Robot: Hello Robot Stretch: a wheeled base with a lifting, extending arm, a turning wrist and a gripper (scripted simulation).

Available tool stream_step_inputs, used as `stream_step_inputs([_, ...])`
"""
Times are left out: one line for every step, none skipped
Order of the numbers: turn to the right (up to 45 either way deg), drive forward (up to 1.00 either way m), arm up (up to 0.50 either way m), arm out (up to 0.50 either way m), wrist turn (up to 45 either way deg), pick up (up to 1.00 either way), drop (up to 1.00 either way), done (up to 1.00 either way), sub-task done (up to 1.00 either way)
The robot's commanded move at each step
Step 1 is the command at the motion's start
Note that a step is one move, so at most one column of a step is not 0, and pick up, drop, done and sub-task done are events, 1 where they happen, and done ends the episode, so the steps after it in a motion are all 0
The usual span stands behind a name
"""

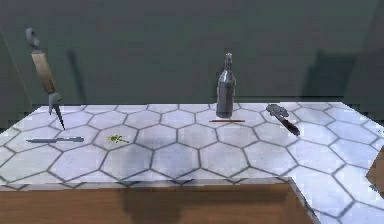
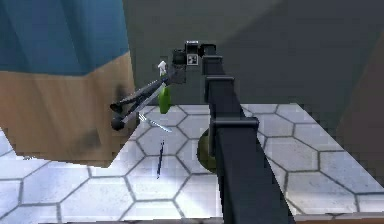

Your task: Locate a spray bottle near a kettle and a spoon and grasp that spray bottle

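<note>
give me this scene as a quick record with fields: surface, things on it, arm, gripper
surface: hex-tiled counter, wooden front edge
centre: dark bottle, upright; thin stick at its foot
right: dark utensil, lying
left: knife-like thing, lying
arm: dark bar over the counter
hold: gripper before a wood-and-blue box; small green thing at it; cannot tell whether held

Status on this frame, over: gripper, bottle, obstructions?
Gripper extended, hold unclear. Small green thing close by, maybe the spray bottle. Round greenish object partly behind arm.
</note>
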Motion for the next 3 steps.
stream_step_inputs([0.0,0.00,0.00,0.00,-18.0,0.00,0.00,0.00,0.00])
stream_step_inputs([0.0,0.00,0.00,-0.48,0.0,0.00,0.00,0.00,0.00])
stream_step_inputs([45.0,0.00,0.00,0.00,0.0,0.00,0.00,0.00,0.00])
